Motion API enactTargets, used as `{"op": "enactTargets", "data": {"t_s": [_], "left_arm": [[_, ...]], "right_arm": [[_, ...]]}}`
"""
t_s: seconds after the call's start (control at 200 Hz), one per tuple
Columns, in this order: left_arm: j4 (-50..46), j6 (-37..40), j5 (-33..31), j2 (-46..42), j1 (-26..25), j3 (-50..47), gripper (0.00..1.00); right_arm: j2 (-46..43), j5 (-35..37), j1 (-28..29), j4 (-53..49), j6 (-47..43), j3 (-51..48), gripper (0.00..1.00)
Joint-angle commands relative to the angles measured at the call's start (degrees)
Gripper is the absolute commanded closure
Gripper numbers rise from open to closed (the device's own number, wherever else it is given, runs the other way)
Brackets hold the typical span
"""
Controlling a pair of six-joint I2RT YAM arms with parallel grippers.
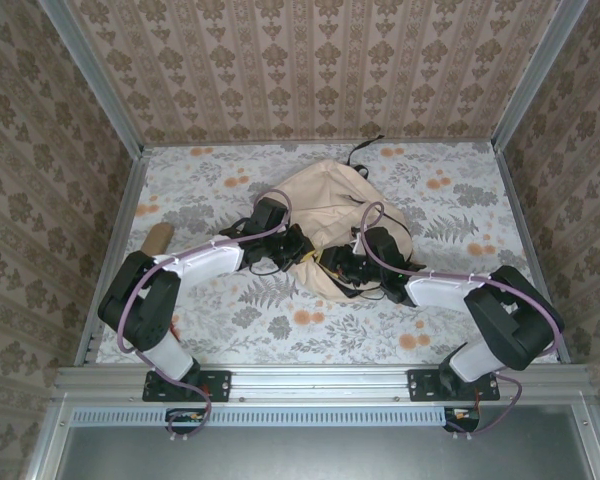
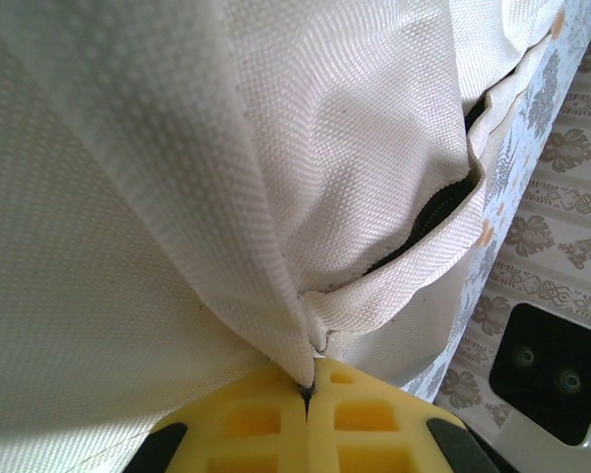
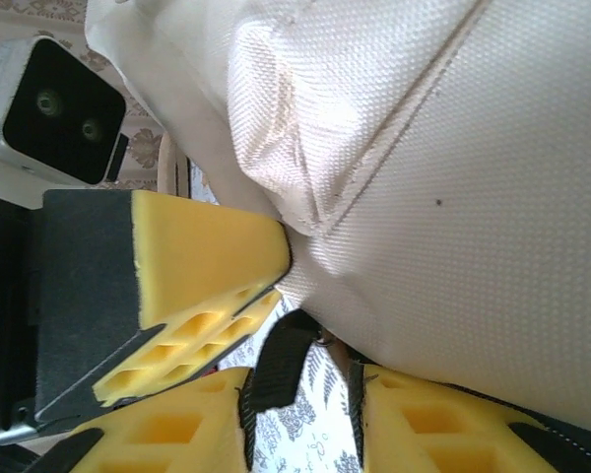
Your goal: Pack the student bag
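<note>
1. Beige woven cloth is making up the student bag [image 1: 330,200], which is lying at the middle of the flowered bench [image 1: 460,210].
2. Left pincer [image 2: 310,382] is clenching a fold of the bag's cloth between its yellow pads [image 2: 246,424].
3. Right pincer [image 3: 300,419] is standing released at the bag's near edge, jaws apart; a black strap [image 3: 281,365] is hanging in the gap.
4. Small tan object [image 1: 158,237] is lying near the bench's left edge, well apart from the bag.

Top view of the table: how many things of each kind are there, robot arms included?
Robot arms: 2
Beige student bag: 1
Small tan oblong case: 1
Total: 4
</note>
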Motion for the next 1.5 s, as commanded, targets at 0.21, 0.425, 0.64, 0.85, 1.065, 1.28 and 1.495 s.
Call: {"op": "enactTargets", "data": {"t_s": [0.21,0.425,0.64,0.85,1.065,1.28,1.495], "left_arm": [[1.8,-0.4,1.4,0.1,0.0,0.1,1.0],[1.8,-0.3,1.5,0.1,0.0,0.3,1.0],[1.8,-0.3,1.4,0.2,-0.1,0.5,1.0],[1.5,-0.1,1.2,0.3,0.0,0.3,1.0],[0.8,0.5,-0.3,0.1,0.8,-0.9,1.0],[-0.6,2.6,-1.6,0.2,2.5,-1.6,1.0],[-0.7,3.7,-1.4,0.2,3.7,-1.5,1.0]], "right_arm": [[-0.1,2.3,-0.9,-3.4,-2.0,4.0,0.66],[-0.6,3.6,-1.0,-8.4,-4.3,5.7,0.67],[0.1,3.6,-1.0,-9.7,-4.7,6.5,0.75],[-0.4,3.5,-1.0,-13.0,-6.3,6.6,0.96],[-4.5,5.4,-1.0,-22.7,-8.1,4.9,1.0],[-12.3,9.0,-1.0,-38.2,-9.2,2.9,1.0],[-19.5,12.4,-1.0,-50.4,-9.4,2.2,1.0]]}}
